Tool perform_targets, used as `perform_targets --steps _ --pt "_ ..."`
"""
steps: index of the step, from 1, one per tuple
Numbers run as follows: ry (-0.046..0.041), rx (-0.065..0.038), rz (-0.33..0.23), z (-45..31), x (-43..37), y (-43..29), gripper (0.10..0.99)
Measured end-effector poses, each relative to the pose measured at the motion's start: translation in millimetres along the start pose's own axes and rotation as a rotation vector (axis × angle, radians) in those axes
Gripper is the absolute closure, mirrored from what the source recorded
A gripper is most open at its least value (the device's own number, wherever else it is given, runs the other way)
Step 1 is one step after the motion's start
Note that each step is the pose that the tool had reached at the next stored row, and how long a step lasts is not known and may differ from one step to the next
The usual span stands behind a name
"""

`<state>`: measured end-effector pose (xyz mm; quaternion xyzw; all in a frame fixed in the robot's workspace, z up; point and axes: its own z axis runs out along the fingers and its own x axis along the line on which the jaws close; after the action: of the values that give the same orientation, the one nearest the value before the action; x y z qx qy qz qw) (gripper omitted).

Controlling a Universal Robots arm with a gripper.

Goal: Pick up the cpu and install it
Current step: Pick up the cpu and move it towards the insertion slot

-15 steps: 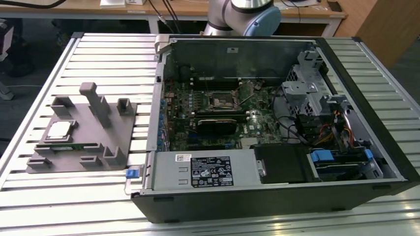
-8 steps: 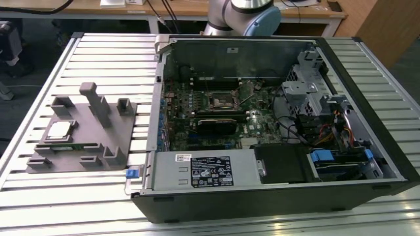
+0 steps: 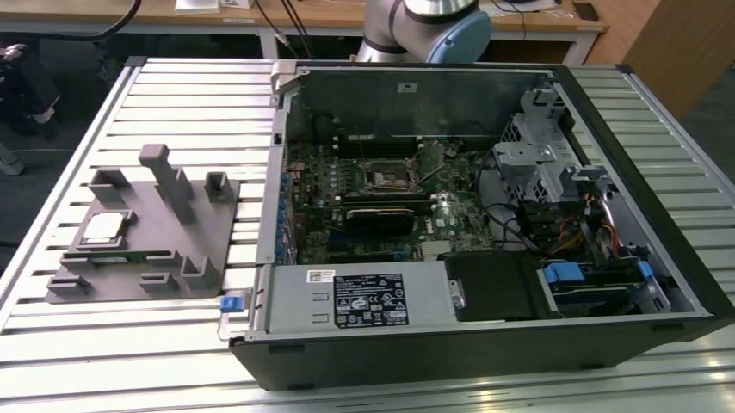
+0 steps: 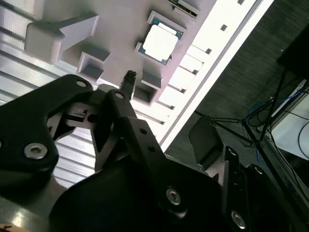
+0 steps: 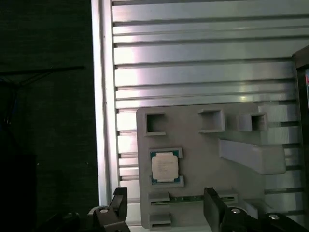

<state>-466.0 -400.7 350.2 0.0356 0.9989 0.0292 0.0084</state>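
Pincer (image 5: 165, 207) released over the cpu (image 5: 164, 167); cpu seated in grey holder (image 5: 203, 145) among raised blocks (image 5: 251, 157); open computer case (image 3: 483, 215) beside.

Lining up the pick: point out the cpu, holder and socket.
cpu (image 5: 164, 167): first wrist view, centre of its metal top.
holder (image 5: 203, 154): first wrist view, bare flat base.
socket (image 3: 391, 178): exterior view, centre of its square frame.
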Motion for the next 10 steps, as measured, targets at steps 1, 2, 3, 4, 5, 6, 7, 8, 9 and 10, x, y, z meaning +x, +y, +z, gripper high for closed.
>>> perform_targets --steps 1,2,3,4,5,6,7,8,9,10 --pt "0.0001 -0.001 0.000 1.4 0.0 -0.7 0.329" --pt "0.0001 -0.002 0.000 2.4 0.0 -1.1 0.329" --pt "0.0005 -0.002 0.000 3.2 0.1 -1.2 0.271" --pt "0.0008 -0.002 0.000 4.0 0.1 -1.4 0.271" --pt "0.0010 -0.002 0.000 4.7 0.0 -1.6 0.208" --pt "0.0011 -0.002 0.000 5.6 0.0 -1.7 0.208" --pt "0.0011 -0.002 0.000 6.5 0.0 -1.9 0.208" --pt "0.0010 -0.002 0.000 7.6 0.0 -2.1 0.208" --pt "0.0012 -0.002 0.000 8.5 0.0 -2.4 0.208" --pt "0.0011 -0.002 0.000 9.7 0.0 -2.7 0.208"
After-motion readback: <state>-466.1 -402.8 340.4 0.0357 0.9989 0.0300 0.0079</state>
